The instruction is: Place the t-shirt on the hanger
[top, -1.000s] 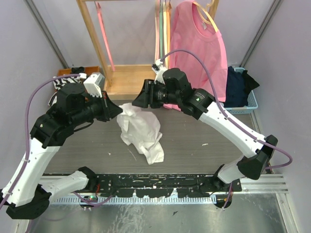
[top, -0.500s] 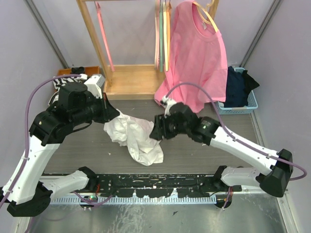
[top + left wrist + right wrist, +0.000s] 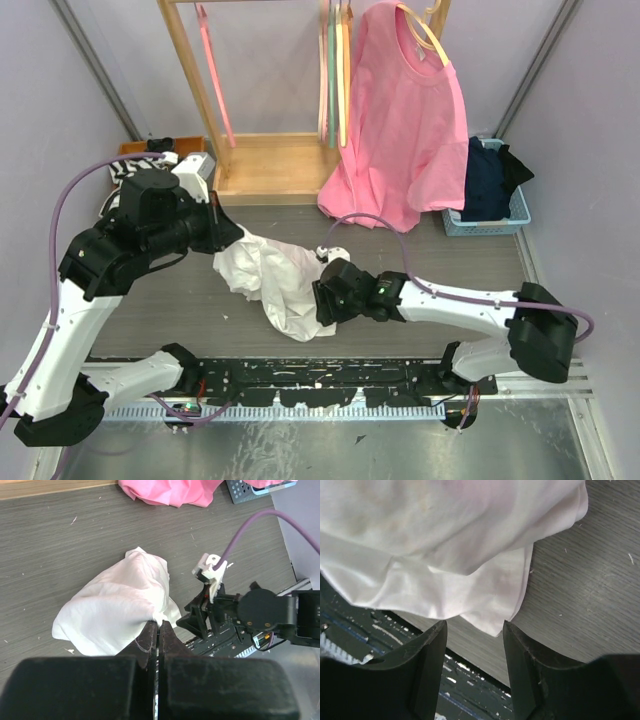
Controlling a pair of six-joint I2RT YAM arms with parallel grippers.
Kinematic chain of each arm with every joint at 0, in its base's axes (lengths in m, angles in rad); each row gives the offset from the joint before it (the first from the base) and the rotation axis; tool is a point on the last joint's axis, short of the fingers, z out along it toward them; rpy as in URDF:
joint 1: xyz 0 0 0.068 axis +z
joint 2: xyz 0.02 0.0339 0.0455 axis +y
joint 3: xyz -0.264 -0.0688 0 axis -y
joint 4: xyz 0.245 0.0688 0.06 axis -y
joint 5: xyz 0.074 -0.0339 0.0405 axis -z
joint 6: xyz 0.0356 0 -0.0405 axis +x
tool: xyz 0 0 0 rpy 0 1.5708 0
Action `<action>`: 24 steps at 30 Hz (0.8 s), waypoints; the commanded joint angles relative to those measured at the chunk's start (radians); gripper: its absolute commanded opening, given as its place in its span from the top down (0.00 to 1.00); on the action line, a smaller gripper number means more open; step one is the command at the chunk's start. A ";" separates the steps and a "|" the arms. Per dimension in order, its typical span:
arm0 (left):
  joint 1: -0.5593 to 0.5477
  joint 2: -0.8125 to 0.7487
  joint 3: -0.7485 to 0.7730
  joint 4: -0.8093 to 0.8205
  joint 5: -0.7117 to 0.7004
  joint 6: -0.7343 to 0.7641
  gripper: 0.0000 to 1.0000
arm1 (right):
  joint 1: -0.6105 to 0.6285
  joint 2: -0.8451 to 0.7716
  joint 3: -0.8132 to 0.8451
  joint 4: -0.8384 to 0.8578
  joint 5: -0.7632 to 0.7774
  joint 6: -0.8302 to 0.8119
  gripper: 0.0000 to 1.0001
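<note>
The left claw point(image 3: 158, 626) was clamped shut on a fold of the white t-shirt point(image 3: 283, 280), which lay bunched on the bench point(image 3: 470, 265) (centre, towards the near edge). The right claw point(image 3: 474, 645) stood parted, its fingers point(image 3: 427, 660) straddling the shirt's lower corner without pinching it.

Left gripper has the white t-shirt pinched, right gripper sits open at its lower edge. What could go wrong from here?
1. The left gripper is shut on a small pinch of the crumpled t-shirt; a pull might slip it free.
2. The right gripper is open with a thin corner of cloth in its gap, low over the table beside the black base rail; closing may miss or scrape.
3. No neck opening shows, so it may grab the wrong part.
</note>
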 commanded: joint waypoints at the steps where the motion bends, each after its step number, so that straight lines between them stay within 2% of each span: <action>1: 0.003 -0.019 0.036 -0.007 -0.010 0.011 1.00 | 0.007 0.073 -0.004 0.105 0.055 0.040 0.46; 18: 0.003 -0.039 0.019 -0.009 -0.014 0.013 1.00 | 0.065 0.194 -0.005 0.042 0.115 0.153 0.51; 21: 0.004 -0.041 0.019 -0.008 -0.012 0.011 1.00 | 0.072 0.207 -0.006 0.033 0.124 0.163 0.56; 22: 0.003 -0.041 0.020 -0.010 -0.012 0.013 1.00 | 0.073 0.209 -0.006 0.031 0.127 0.163 0.60; 24: 0.004 -0.041 0.023 -0.014 -0.013 0.013 1.00 | 0.073 0.211 -0.007 0.027 0.129 0.158 0.76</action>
